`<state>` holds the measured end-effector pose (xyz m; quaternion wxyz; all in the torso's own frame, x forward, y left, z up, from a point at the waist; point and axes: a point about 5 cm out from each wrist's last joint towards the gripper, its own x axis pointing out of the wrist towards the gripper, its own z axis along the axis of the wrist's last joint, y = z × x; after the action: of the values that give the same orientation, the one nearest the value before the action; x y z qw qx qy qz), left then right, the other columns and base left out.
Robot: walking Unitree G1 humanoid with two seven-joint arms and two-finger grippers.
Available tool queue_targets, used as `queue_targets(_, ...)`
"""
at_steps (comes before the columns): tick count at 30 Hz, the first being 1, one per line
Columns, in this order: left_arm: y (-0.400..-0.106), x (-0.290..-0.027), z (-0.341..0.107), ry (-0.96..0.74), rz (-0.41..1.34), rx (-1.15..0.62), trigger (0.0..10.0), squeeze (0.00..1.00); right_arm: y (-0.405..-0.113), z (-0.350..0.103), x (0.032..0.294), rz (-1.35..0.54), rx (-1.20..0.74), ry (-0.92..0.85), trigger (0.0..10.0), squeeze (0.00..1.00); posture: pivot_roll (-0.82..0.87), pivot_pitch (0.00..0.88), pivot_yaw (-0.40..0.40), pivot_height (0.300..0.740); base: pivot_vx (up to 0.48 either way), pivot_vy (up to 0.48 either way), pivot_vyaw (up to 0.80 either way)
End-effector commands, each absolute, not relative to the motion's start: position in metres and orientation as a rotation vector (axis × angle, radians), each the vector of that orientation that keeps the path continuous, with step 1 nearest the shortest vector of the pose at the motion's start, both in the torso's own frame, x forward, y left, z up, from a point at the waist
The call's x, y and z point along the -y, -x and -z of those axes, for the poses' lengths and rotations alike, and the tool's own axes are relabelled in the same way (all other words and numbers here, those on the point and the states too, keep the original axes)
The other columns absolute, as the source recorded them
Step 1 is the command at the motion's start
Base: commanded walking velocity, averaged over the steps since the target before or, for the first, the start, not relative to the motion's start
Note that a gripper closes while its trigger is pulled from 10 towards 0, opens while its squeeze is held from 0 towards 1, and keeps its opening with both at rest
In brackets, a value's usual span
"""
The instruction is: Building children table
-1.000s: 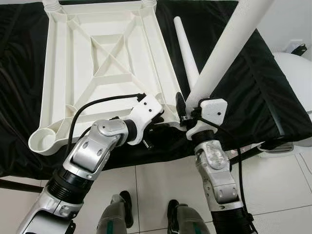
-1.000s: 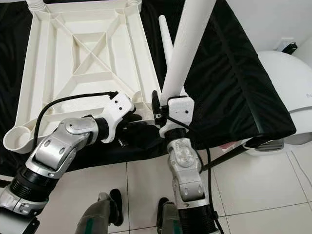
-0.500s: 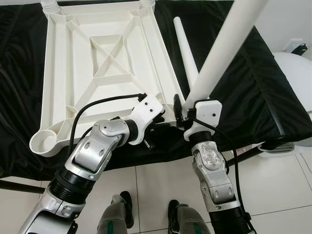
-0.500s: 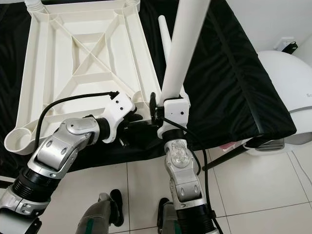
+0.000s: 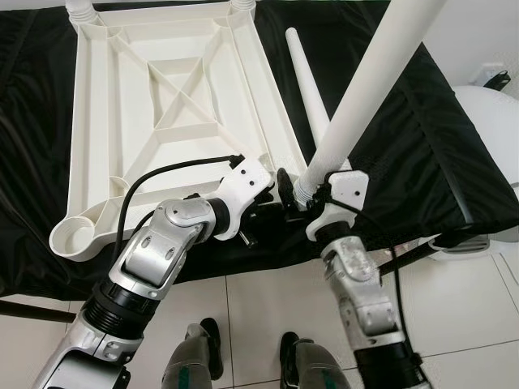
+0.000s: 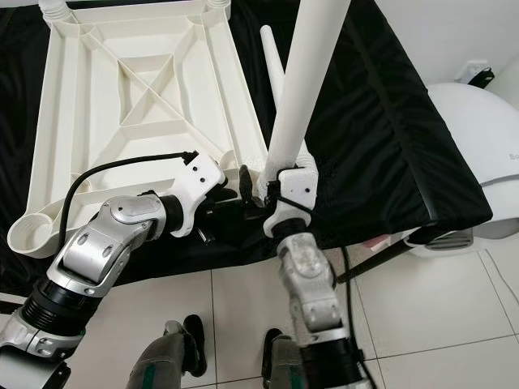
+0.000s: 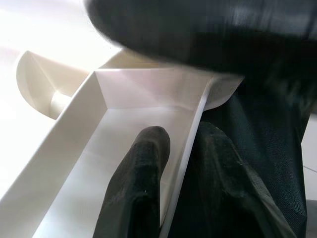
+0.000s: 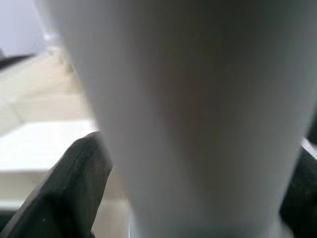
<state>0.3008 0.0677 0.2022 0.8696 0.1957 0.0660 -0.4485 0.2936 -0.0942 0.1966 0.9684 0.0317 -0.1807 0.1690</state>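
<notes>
No writing is readable anywhere. The upturned white tabletop (image 5: pixel 174 105) lies on the black-draped worktop (image 5: pixel 422 146). The left tool (image 7: pixel 173 198) is clamped on its near rim, one finger inside the wall. The right tool (image 5: pixel 302 188) grips an upright table leg (image 5: pixel 369 89) beside that corner; a spare leg (image 5: pixel 306 89) lies alongside.

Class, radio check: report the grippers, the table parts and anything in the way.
Left gripper shut on tabletop rim. Right gripper shut on leg, upright by near corner. Spare leg on black cloth beside it.
</notes>
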Motion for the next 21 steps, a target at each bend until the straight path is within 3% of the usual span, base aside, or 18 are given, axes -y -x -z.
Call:
queue_targets(1,-0.302,-0.072,-0.186,-0.41,0.879,-0.211,10.0,0.0,-0.294,-0.194,0.095,-0.377,0.355,-0.09,10.0,0.0,-0.04,0.208,0.001,0.74,0.0,0.0,0.0)
queue_targets(10,-0.298,-0.071,-0.184,-0.41,0.903,-0.221,10.0,0.0,-0.303,-0.216,0.119,-0.633,0.404,0.008,10.0,0.0,-0.04,0.215,0.0,0.74,0.0,0.0,0.0)
queue_targets(21,-0.298,-0.073,-0.186,-0.407,0.899,-0.223,10.0,0.0,-0.3,-0.216,0.128,-0.879,0.342,0.068,10.0,0.0,-0.03,0.221,0.007,0.74,0.0,0.0,0.0)
